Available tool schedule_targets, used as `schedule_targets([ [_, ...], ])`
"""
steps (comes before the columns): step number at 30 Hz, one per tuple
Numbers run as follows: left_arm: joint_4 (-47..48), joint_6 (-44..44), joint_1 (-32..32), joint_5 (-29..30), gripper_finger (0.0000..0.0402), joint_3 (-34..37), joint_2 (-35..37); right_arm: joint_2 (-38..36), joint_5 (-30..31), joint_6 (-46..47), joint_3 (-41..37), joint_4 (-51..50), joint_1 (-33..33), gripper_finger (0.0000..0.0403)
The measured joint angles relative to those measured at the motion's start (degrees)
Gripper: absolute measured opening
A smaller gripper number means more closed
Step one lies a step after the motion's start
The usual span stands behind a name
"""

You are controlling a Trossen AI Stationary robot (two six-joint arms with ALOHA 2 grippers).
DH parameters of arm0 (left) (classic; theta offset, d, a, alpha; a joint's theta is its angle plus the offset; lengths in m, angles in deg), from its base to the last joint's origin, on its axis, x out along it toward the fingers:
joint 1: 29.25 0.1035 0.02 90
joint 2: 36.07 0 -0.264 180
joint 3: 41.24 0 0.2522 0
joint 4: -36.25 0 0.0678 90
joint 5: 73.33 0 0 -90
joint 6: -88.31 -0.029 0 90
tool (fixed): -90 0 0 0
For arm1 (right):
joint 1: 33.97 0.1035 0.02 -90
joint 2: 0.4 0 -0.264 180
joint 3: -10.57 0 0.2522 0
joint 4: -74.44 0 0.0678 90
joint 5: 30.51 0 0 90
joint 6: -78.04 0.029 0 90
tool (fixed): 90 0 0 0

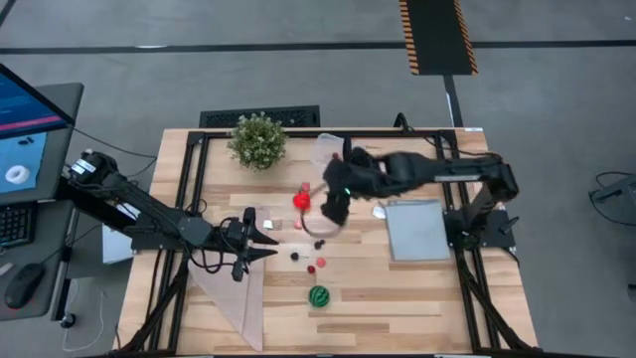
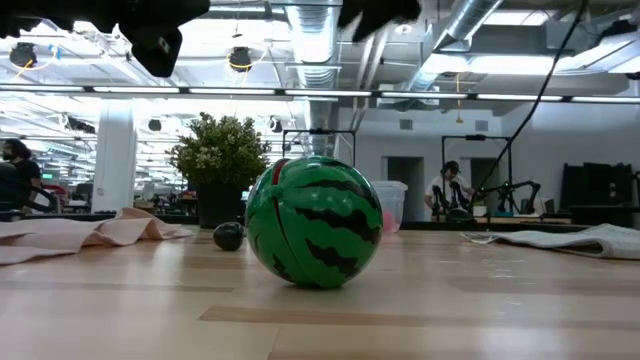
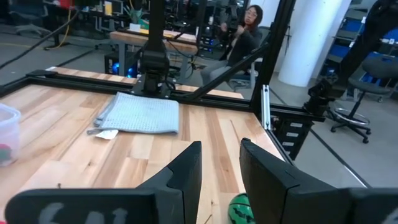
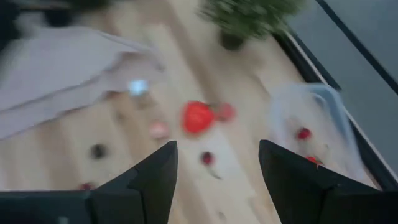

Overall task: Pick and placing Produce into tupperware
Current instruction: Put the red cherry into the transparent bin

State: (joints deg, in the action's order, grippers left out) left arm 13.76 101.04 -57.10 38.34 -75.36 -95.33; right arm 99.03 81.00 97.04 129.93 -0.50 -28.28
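The tupperware (image 1: 328,149) is a clear tub near the table's far edge, beside the potted plant (image 1: 258,139); the right wrist view shows the tupperware (image 4: 317,118) with two small red pieces (image 4: 303,132) inside. A larger red fruit (image 1: 302,199) and several tiny red, pink and dark pieces (image 1: 311,267) lie mid-table. The green striped ball (image 1: 318,295) rests nearer the front, filling the low view (image 2: 315,222). My right gripper (image 1: 333,211) hovers open above the red fruit (image 4: 198,116), empty (image 4: 217,180). My left gripper (image 1: 260,244) is open and empty to the pieces' left (image 3: 221,168).
A pinkish cloth (image 1: 234,298) lies at the table's front left under my left arm. A flat grey-blue sheet (image 1: 417,229) sits on the right by the right arm's base. Black frame rails run along the table's sides. People sit in the room beyond (image 3: 245,28).
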Motion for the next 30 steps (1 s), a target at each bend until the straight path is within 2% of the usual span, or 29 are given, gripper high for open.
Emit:
schedule_targets([
  [4,-0.3,0.0,-1.0,0.0,0.0097,0.0,0.0,-2.7,1.5,0.7,-3.5,4.5,6.7,0.0249],
  [8,-0.8,0.0,-1.7,0.6,0.0097,0.0,0.0,-5.6,5.6,3.8,-10.5,9.9,12.2,0.0249],
  [16,-0.5,-2.5,-1.8,1.8,0.0097,0.0,0.0,-6.5,9.0,7.6,-23.8,24.1,20.1,0.0249],
  [24,-0.5,-2.7,-1.8,4.7,0.0097,0.0,0.0,-6.3,10.2,7.8,-35.9,40.9,21.6,0.0249],
  [27,-0.5,-2.7,-1.8,4.7,0.0097,0.0,0.0,-6.3,10.2,9.9,-38.2,41.7,20.7,0.0249],
  [30,-0.5,-2.7,-1.8,4.7,0.0097,0.0,0.0,-6.3,9.9,15.9,-40.2,41.7,19.6,0.0249],
])
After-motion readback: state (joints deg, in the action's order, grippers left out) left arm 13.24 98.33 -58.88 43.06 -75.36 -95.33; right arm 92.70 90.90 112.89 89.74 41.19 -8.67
